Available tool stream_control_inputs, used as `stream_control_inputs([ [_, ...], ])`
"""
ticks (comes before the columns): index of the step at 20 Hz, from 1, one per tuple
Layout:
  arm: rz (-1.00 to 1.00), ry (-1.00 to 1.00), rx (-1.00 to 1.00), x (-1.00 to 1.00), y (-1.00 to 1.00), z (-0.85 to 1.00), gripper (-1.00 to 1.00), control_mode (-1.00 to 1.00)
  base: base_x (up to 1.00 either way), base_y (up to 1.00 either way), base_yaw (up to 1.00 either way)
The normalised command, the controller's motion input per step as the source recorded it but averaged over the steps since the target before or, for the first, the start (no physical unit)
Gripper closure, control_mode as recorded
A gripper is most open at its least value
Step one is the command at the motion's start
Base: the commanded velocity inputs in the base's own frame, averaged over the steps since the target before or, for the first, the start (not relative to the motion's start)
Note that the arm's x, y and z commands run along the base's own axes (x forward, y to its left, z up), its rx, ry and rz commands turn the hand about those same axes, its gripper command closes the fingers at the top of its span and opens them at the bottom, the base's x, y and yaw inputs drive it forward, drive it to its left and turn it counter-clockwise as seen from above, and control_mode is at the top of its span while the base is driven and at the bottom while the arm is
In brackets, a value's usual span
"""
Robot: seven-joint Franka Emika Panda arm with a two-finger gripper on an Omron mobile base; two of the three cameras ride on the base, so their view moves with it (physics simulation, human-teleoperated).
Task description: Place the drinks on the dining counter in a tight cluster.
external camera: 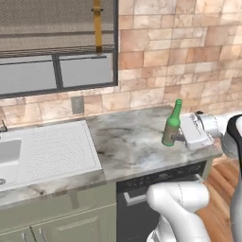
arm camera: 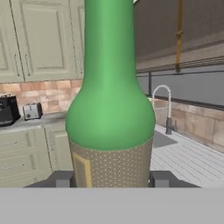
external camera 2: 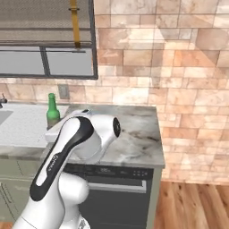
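The jaws stand one on each side of the green glass bottle, their dark fingertips pressed against its lower body at the speckled label, so they are clenched on it. The gripper reaches in from the right in the left base view, level with the bottle's lower half. The bottle stands upright, or very nearly so, with its base held up in the air, well clear of the marble surface. It is not resting on this kitchen surface, which runs above a dark dishwasher. To the left lies a white sink with a ribbed drainboard, and a curved faucet rises there. Behind runs a tan stone-tile wall and a window.
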Motion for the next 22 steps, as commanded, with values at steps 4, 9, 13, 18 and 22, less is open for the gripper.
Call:
stream_control_inputs([
  [4, 0.00, 0.00, 0.00, 0.00, 0.00, 0.00, 1.00, 1.00, -0.78, -0.14, -0.37],
  [9, 0.00, 0.00, 0.00, 0.00, 0.00, 0.00, 1.00, 1.00, -0.54, 0.06, -0.66],
  [13, 0.00, 0.00, 0.00, 0.00, 0.00, 0.00, 1.00, 1.00, -0.31, 0.02, -0.88],
  [18, 0.00, 0.00, 0.00, 0.00, 0.00, 0.00, 1.00, 1.00, 0.00, 0.00, -0.97],
  [22, 0.00, 0.00, 0.00, 0.00, 0.00, 0.00, 1.00, 1.00, 0.00, 0.03, -0.96],
])
